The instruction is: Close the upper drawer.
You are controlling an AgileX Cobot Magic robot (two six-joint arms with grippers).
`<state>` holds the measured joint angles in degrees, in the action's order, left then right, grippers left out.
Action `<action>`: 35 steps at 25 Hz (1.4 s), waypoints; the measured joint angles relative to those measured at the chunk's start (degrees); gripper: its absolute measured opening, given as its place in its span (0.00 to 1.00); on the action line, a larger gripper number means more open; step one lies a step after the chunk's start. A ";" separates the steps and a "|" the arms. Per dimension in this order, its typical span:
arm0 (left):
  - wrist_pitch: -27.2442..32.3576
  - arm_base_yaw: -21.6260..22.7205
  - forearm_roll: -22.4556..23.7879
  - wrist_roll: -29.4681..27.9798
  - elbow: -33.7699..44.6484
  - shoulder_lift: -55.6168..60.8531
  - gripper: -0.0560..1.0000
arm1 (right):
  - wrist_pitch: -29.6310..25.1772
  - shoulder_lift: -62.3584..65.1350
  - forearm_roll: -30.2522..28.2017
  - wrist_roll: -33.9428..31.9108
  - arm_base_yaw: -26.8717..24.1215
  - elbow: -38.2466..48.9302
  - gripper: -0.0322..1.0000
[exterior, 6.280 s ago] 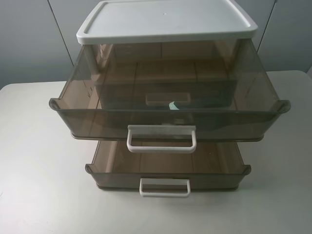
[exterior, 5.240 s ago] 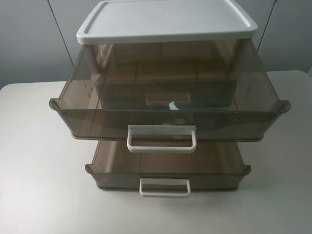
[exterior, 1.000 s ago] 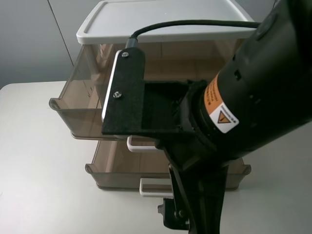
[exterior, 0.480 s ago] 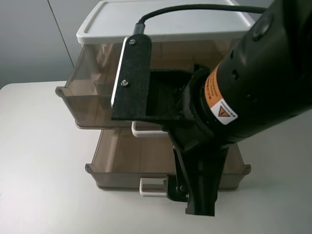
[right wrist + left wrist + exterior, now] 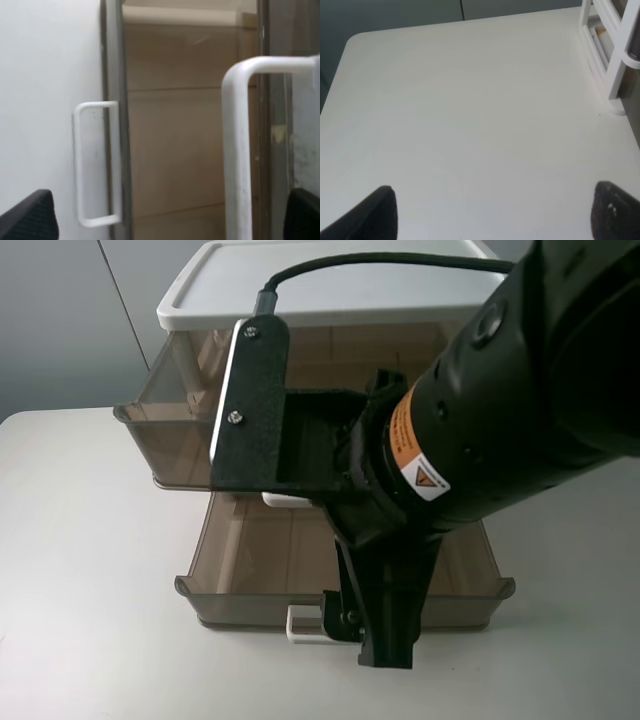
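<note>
Since the first frames, when no arm was in view, the right arm [image 5: 480, 440] has come in over the cabinet and now hides most of the front in the high view. The upper drawer [image 5: 165, 435] then stood pulled far out, its front lip overhanging the lower open drawer [image 5: 250, 585]. It has now slid well back toward the white lid [image 5: 340, 285], and is a little further in than half a second ago. More of the lower drawer's floor is uncovered. The upper drawer is still partly out, directly under the lid. Its walls are tall, smoky brown and translucent, with a rounded lip at the left corner. Its white loop handle [image 5: 236, 150] shows faint scuffs in the right wrist view. The right end effector [image 5: 167, 220] has its fingers spread wide, nothing clamped, with that handle lying between the two fingertips; contact cannot be told. The lower drawer's smaller handle [image 5: 95, 162] sits further off. The left end effector [image 5: 495, 220] is also spread wide, over bare worktop [image 5: 470, 110] beside the cabinet's white frame [image 5: 615, 60].
</note>
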<state>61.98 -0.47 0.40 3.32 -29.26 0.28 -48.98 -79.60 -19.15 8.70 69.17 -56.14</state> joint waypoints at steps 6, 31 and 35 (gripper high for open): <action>0.00 0.00 0.00 0.00 0.00 0.00 0.75 | 0.62 -0.11 -3.06 -0.05 -0.37 0.00 0.69; 0.00 0.00 0.00 0.00 0.00 0.00 0.75 | 8.06 -1.83 -14.50 -0.05 -5.25 0.00 0.69; 0.00 0.00 0.00 0.00 0.00 0.00 0.75 | 9.41 -2.07 -15.06 -0.16 -6.98 0.00 0.69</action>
<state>61.98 -0.47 0.40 3.32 -29.26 0.28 -39.58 -81.66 -34.21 8.53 62.19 -56.14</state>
